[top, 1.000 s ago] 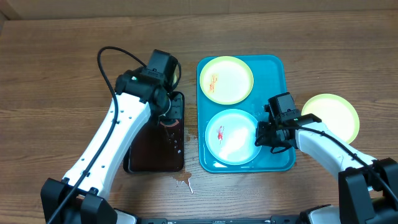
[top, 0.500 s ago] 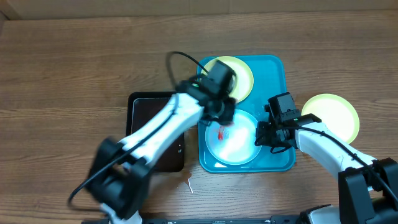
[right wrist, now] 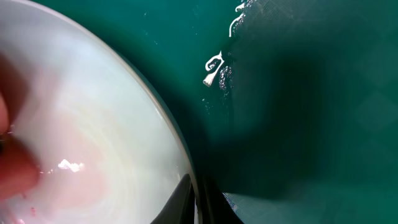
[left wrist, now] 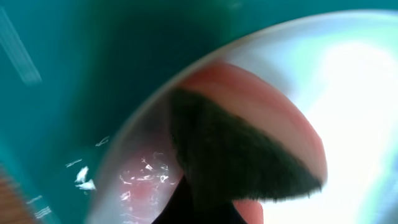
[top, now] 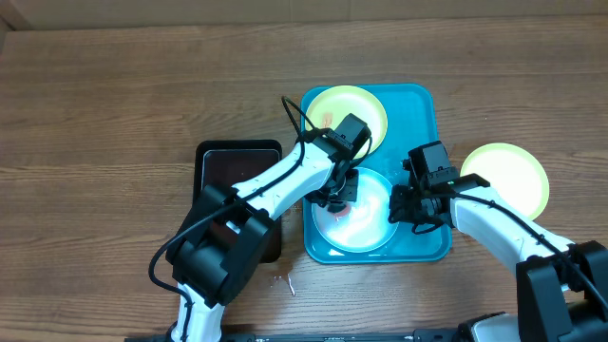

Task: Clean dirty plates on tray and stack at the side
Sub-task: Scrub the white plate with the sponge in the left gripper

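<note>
The left end effector (top: pixel 334 196) is closed on a sponge (left wrist: pixel 236 149) with a pink body and a dark fuzzy face. Right under it, the sponge presses on the white plate (top: pixel 369 226), which lies in the tray (top: pixel 420 103). The right end effector (top: pixel 405 211) pinches that plate's rim, one finger on each side. A yellow plate (top: pixel 366 112) with red smears sits on the tray just past the left end effector. A second yellow plate (top: pixel 513 176) rests on the bench (top: pixel 95 114), out beyond the right end effector. A black tray (top: pixel 223 161) lies on the left end effector's outer side.
</note>
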Motion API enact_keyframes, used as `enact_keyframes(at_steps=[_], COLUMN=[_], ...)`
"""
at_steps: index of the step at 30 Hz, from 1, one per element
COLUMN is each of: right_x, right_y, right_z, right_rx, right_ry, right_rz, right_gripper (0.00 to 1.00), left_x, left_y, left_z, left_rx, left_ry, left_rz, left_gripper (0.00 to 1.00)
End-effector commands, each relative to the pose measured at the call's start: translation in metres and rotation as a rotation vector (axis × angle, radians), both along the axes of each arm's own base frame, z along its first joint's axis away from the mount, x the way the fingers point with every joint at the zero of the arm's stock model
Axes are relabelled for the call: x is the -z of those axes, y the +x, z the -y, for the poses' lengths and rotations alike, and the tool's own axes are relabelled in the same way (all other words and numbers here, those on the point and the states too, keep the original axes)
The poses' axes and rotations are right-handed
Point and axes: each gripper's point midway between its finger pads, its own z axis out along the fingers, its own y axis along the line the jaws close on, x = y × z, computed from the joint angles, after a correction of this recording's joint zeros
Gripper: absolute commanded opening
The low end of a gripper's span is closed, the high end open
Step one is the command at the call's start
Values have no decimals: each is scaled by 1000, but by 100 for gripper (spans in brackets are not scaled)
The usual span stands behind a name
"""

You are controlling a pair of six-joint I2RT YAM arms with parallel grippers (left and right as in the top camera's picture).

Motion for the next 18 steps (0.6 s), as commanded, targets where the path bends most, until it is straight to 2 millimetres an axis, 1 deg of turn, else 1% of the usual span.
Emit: enact_keyframes(at_steps=[1, 2, 4, 7, 8, 11, 13, 15, 17, 18], right_x=[7, 7, 7, 7, 7, 7, 7, 7, 7, 7], right_y=[-5, -5, -4, -4, -5, -5, -6, -6, -6, -7], right_z=[8, 8, 8, 8, 8, 8, 8, 8, 8, 8], right_rx=[16, 16, 16, 16, 16, 16, 16, 16, 16, 16], right_ry=[-38, -38, -38, -38, -38, -39, -39, -40, -40, -41], right_rz=[-13, -13, -12, -12, -13, -16, -17, -18, -20, -22], right_gripper=[6, 6, 6, 6, 6, 6, 6, 6, 6, 6], left_x=[7, 7, 8, 7, 6, 3, 5, 11, 15, 13], left_y=[13, 13, 14, 10, 7, -3, -13, -20, -26, -30], left_z=[-35, -35, -25, -1, 10, 37, 54, 61, 61, 62], left_rx=[-27, -7, 67, 162, 185, 216, 238, 249, 247, 243], left_ry=[178, 176, 130, 17, -34, -163, -249, -279, -283, -306], left_rz=[60, 63, 63, 49, 39, -1, -46, -84, -119, -145], left_gripper=[4, 4, 4, 4, 4, 4, 4, 4, 4, 4])
